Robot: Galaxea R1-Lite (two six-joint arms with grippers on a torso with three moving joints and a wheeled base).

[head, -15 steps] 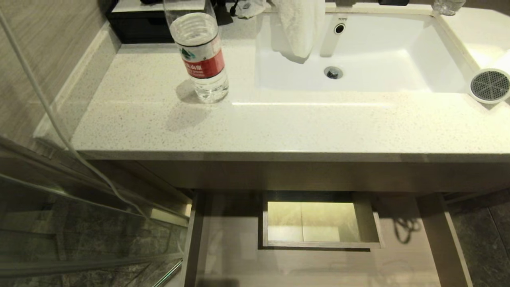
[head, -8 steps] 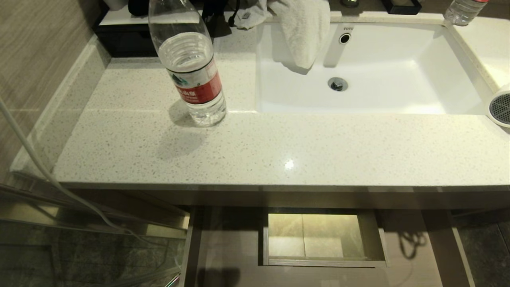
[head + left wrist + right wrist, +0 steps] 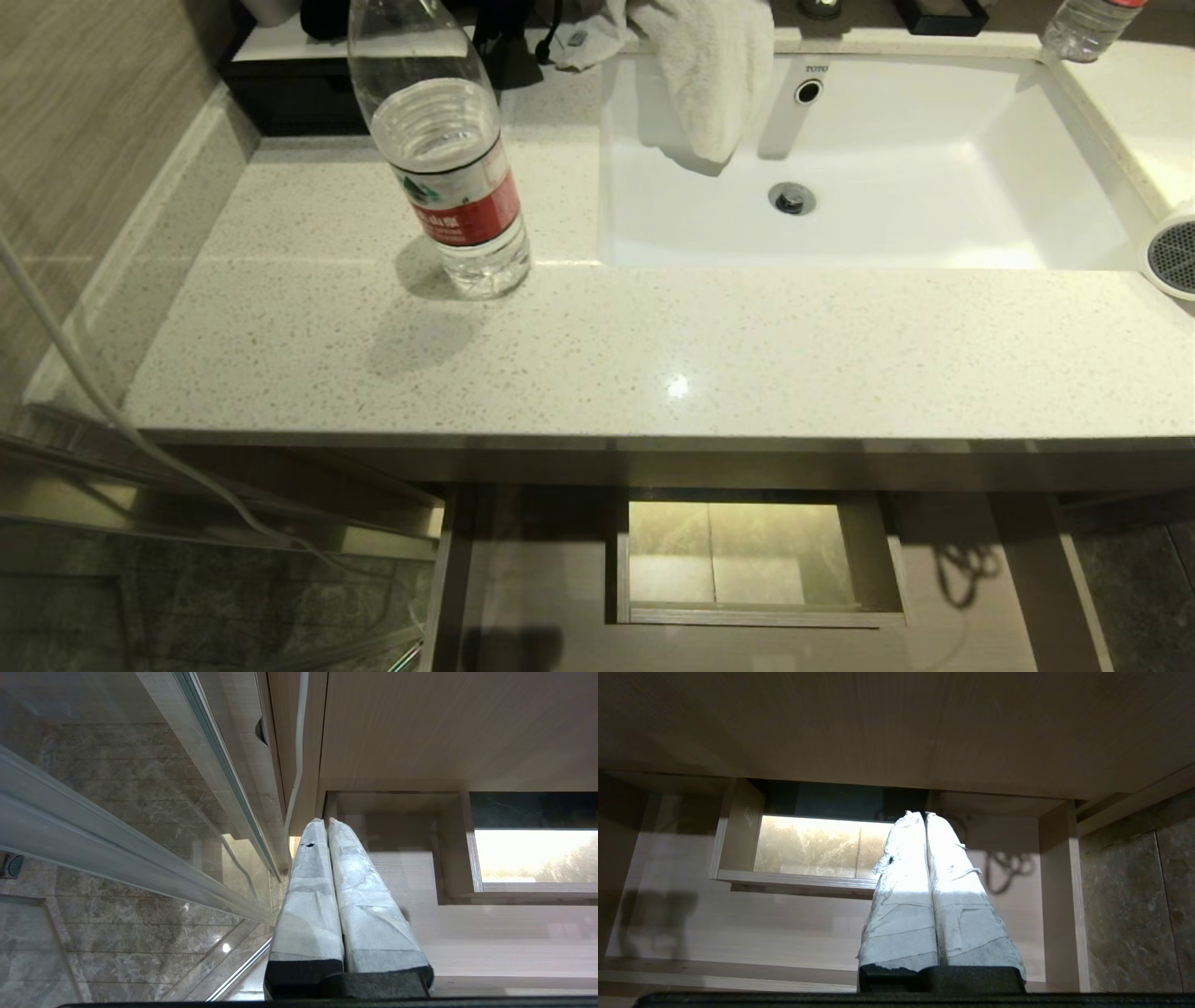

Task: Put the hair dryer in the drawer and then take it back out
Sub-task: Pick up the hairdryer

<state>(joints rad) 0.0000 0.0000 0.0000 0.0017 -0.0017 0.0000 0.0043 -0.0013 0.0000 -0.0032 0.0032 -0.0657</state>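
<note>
The white hair dryer (image 3: pixel 1174 254) lies on the counter at the far right edge of the head view; only its round grey mesh end shows. Below the counter the light wood drawer (image 3: pixel 537 574) stands pulled out, with nothing in it apart from its boxed cut-out (image 3: pixel 747 555). Neither arm shows in the head view. My left gripper (image 3: pixel 327 821) hangs shut and empty over the drawer's (image 3: pixel 467 938) left end, beside a glass panel. My right gripper (image 3: pixel 923 813) is shut and empty too, over the drawer's (image 3: pixel 784 924) right part.
A clear red-labelled water bottle (image 3: pixel 448 159) stands on the speckled counter (image 3: pixel 653 345) left of the white sink (image 3: pixel 1027 159). A towel (image 3: pixel 709 65) drapes over the sink's back rim. A glass panel (image 3: pixel 117 826) and a white cable (image 3: pixel 112 411) run along the left.
The whole head view has shifted, so the camera moved: counter and drawer sit lower in the picture and the hair dryer has slid further off the right edge. Nothing on the counter moved.
</note>
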